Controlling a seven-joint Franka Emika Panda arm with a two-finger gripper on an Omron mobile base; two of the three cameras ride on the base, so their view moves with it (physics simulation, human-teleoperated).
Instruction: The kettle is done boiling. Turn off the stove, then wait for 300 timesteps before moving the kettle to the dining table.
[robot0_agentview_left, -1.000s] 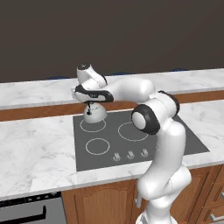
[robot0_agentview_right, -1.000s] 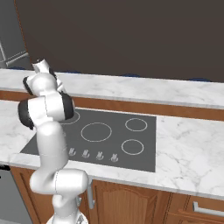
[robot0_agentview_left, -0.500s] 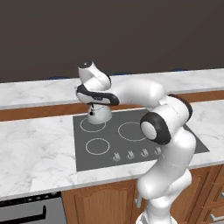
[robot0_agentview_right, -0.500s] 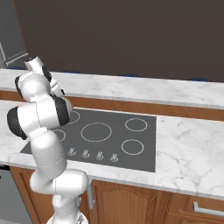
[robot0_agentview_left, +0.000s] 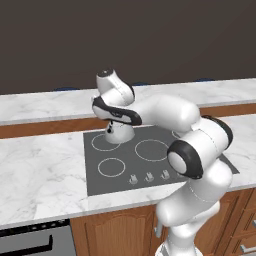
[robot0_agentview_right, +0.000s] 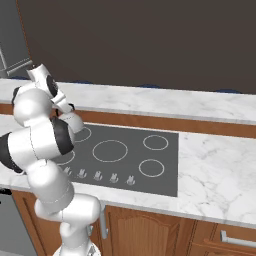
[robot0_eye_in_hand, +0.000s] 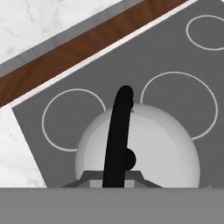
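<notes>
The arm has swung right, its pincer (robot0_agentview_left: 116, 131) pinching the kettle's (robot0_eye_in_hand: 144, 144) handle directly beneath it.

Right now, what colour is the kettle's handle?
Black; the kettle body is silver-grey. The handle shows best in the hand view.

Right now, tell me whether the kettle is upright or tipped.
Upright: in the hand view the kettle shows its dome, knob and arched handle from above.
</notes>
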